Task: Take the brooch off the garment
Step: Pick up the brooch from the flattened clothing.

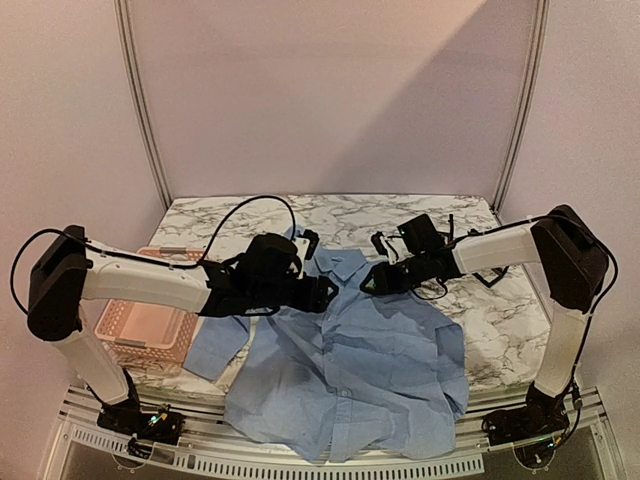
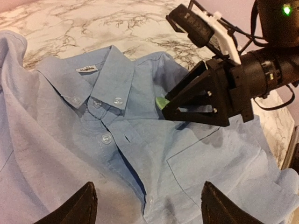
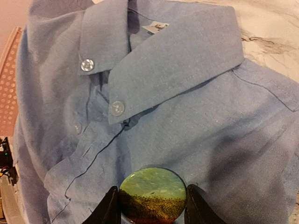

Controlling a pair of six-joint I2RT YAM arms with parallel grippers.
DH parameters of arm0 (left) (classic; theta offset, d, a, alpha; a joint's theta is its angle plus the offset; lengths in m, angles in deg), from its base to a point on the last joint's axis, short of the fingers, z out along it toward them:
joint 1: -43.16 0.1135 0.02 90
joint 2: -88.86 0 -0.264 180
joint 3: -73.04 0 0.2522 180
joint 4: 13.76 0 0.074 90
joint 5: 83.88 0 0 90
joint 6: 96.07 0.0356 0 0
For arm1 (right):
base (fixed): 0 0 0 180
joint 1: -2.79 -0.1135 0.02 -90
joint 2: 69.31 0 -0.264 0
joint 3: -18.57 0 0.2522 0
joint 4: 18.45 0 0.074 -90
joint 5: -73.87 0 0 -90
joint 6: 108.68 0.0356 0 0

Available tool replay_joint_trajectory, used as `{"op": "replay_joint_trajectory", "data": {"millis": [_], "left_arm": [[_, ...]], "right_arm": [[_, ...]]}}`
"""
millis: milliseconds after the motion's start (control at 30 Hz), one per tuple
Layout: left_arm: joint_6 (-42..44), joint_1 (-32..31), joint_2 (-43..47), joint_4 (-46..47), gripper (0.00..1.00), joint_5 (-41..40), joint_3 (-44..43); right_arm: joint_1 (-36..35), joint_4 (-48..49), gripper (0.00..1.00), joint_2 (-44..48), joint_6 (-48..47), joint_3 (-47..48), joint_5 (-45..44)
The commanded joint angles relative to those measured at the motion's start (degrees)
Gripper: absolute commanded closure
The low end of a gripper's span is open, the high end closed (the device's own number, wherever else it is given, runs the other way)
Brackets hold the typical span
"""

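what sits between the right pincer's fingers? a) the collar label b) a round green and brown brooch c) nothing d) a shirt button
b: the right wrist view shows the brooch lying on the shirt, flanked by both fingers of the right pincer.

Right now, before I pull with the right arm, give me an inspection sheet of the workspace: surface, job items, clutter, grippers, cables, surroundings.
Surface: marble-patterned table, with the shirt spread over its middle.
Job's things: blue shirt lies front up and wrinkled, collar tips buttoned down. A round green-and-brown brooch sits on its chest below the collar; I cannot tell whether it is pinned.
Clutter: pink basket at the table's left side, beneath the left arm.
Grippers: right gripper shut on the brooch, one finger on each side. Left gripper open above the shirt front, holding nothing.
Cables: black cable loops above the left arm.
Surroundings: plain pale walls and metal frame posts; nothing else seen.
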Motion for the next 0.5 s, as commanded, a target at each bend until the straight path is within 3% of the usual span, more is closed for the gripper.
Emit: {"op": "replay_joint_trajectory", "data": {"millis": [0,233,467], "left_arm": [[3.49,1.90,-0.32,5.12,0.22,9.63,1.59],[6.56,3.45,-2.15,7.05,0.16,18.49,1.46],[7.27,3.61,-3.86,6.55,0.14,18.52,1.48]], "right_arm": [[1.50,6.50,0.64,2.99,1.31,-2.76,13.53],[2.54,9.88,0.64,3.24,0.22,-4.95,24.74],[2.73,15.79,0.64,4.09,2.35,-7.01,32.76]]}}
